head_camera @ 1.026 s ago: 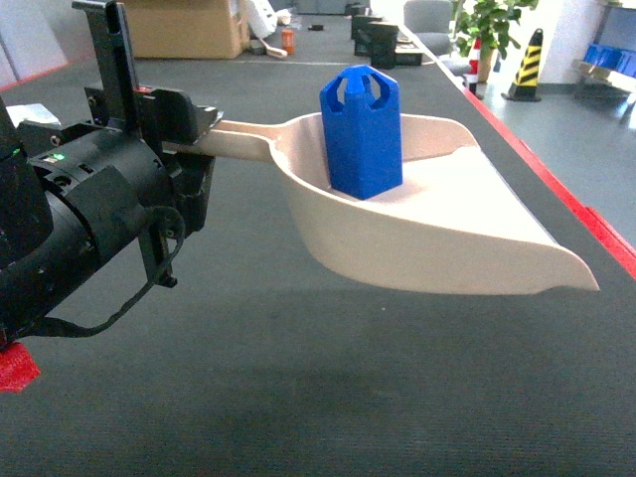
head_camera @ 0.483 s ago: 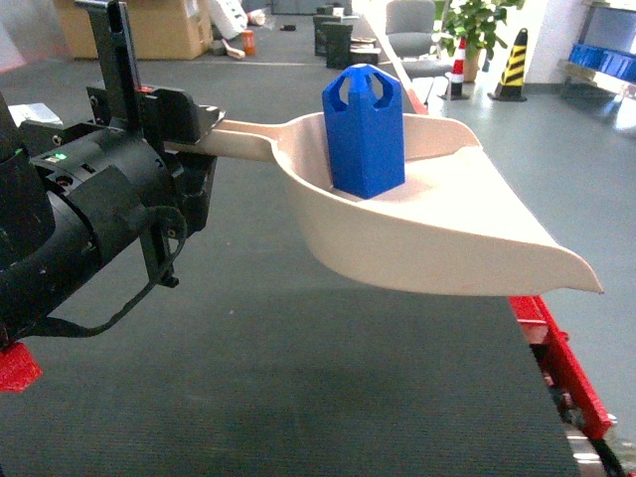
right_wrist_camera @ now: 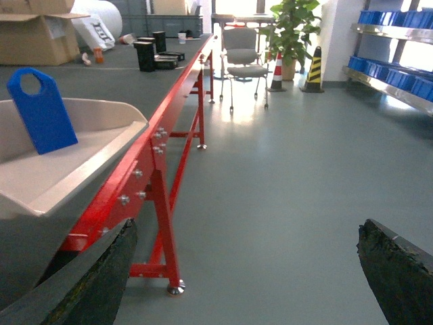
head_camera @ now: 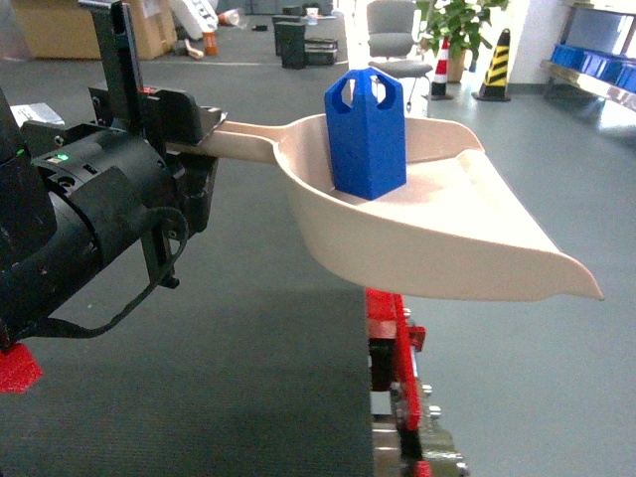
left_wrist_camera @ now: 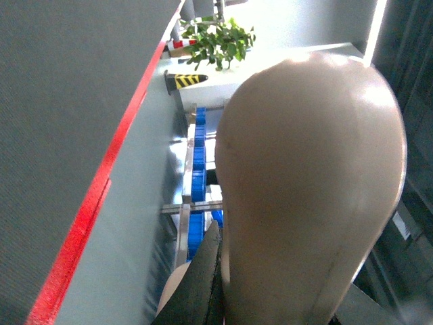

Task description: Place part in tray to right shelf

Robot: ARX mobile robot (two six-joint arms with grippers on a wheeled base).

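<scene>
The blue part point(head_camera: 366, 134) stands upright in the beige tray point(head_camera: 477, 248). My left gripper point(head_camera: 204, 131) is shut on the tray's flat handle and holds it level in the air, past the table's edge. From the left wrist I see the tray's rounded underside point(left_wrist_camera: 304, 176) with a dark finger point(left_wrist_camera: 203, 284) pressed against the handle. The right wrist view shows the part point(right_wrist_camera: 42, 112) in the tray point(right_wrist_camera: 61, 176) at far left, and my right gripper point(right_wrist_camera: 247, 271) open over bare floor. The right shelf point(head_camera: 596, 70), steel with blue crates, stands far off at the right.
The dark table with its red frame point(head_camera: 393, 358) ends under the tray; grey floor lies beyond. A chair point(head_camera: 393, 30), a plant point(right_wrist_camera: 291, 27), striped cones point(head_camera: 494, 65) and cardboard boxes point(head_camera: 60, 25) stand further back.
The head view has swung right: the table's red edge slid from the far right to the middle and open floor came into view. The tray and part keep their place in my left gripper.
</scene>
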